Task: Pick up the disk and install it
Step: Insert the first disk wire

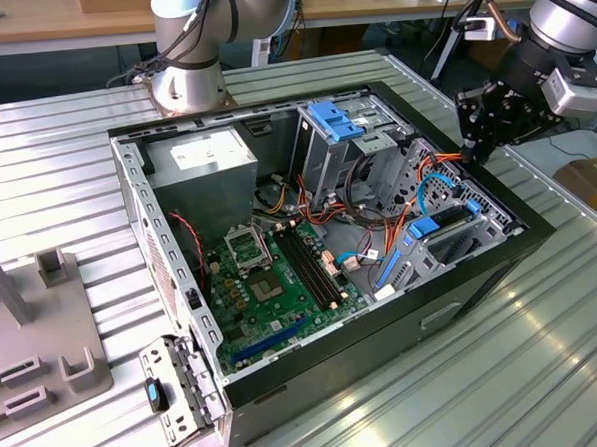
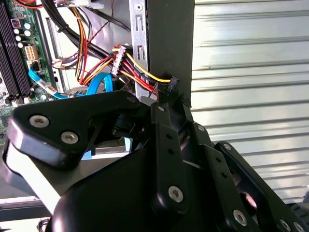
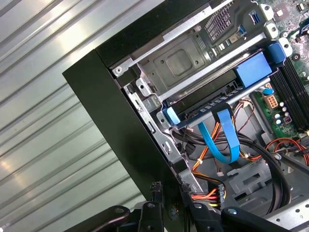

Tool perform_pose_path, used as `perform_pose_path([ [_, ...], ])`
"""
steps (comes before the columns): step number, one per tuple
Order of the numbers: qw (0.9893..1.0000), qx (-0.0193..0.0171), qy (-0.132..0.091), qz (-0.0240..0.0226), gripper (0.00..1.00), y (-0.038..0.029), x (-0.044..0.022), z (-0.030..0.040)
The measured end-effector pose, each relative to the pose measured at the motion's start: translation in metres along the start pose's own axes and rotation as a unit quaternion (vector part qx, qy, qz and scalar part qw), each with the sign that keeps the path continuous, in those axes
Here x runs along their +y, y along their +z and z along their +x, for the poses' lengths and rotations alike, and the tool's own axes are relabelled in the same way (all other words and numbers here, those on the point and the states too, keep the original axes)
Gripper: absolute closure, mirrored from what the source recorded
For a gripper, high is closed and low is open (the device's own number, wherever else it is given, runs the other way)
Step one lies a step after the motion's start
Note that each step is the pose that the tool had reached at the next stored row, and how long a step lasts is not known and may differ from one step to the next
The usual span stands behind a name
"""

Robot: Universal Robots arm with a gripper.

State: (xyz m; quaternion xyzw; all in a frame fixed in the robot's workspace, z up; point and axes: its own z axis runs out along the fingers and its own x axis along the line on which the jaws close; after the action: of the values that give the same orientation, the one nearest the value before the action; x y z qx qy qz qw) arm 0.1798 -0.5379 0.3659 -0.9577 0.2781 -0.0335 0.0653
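The desk (image 1: 547, 371) is silvery metal, ribbed in parallel stripes; the computer case (image 1: 481, 274) on it is black. Inside sit a green motherboard (image 1: 272, 285), red, yellow and orange wires (image 2: 91, 67), and the disk (image 3: 212, 105), dark grey edged in bright blue. The pincer (image 1: 484, 124) is black too.

A ribbed metal table (image 1: 527, 372) carries an open black case (image 1: 453, 305) at its middle. In the exterior view, the arm's base (image 1: 186, 89) stands at the case's eleven o'clock. A grey fixture (image 1: 44, 337) (blocky, slotted) lies at nine, and a metal bracket (image 1: 172, 390) at eight, just beside the case's corner.
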Motion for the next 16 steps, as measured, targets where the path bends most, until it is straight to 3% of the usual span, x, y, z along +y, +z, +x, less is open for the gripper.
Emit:
perform_pose_path([
  [3, 1.0, -0.0034, 0.0, 0.0054, 0.73, -0.0001, 0.0007, 0.0004],
  [12, 1.0, -0.0035, 0.0, 0.0056, 0.75, -0.0003, 0.0019, 0.0011],
  [13, 1.0, -0.0036, 0.0, 0.0056, 0.82, -0.0003, 0.0019, 0.0011],
  [16, 1.0, -0.0035, 0.0, 0.0056, 0.84, -0.0003, 0.0021, 0.0012],
])
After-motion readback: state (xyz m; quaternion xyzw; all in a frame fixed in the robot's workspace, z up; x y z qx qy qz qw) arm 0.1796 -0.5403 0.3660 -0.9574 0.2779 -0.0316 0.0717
